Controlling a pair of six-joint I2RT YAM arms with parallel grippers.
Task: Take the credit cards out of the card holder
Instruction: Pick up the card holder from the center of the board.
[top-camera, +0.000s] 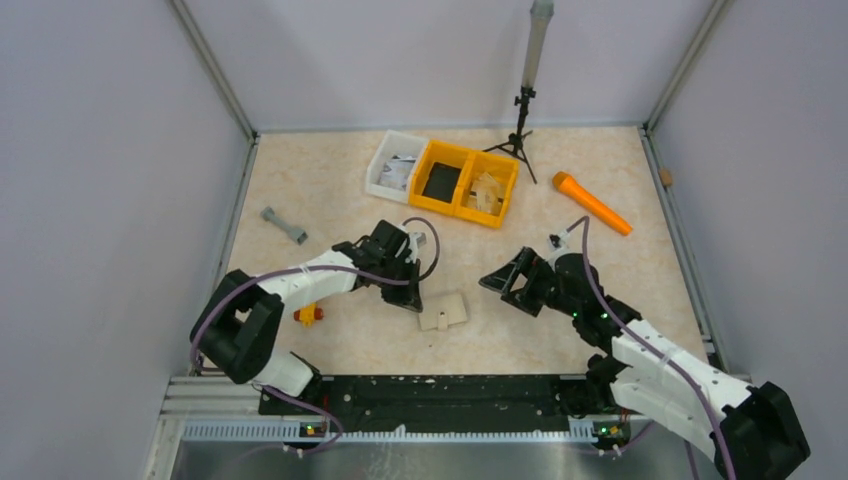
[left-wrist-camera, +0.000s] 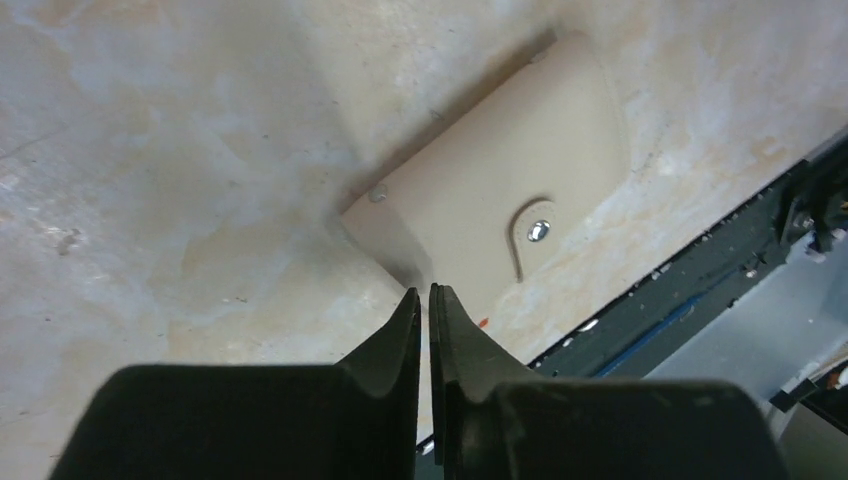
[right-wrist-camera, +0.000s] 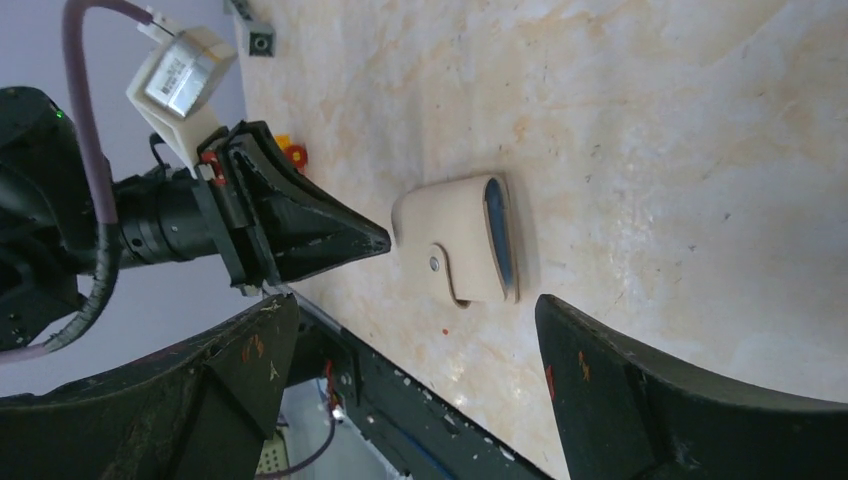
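On the tabletop (top-camera: 330, 180), between the two arms, we find the card holder (top-camera: 444, 312) lying flat, tan face up, with a tab bearing a metal stud on top. A blue-grey edge shows at the end turned away from the left arm. The left fingers (left-wrist-camera: 400, 340) are pressed together with nothing between them, their tips right at the holder's left edge; contact we cannot confirm. The right fingers (right-wrist-camera: 640, 380) are spread wide and empty, near the holder's right side but apart from it. Beyond the holder, well apart, stand a yellow bin (top-camera: 462, 185) and a white bin (top-camera: 378, 172).
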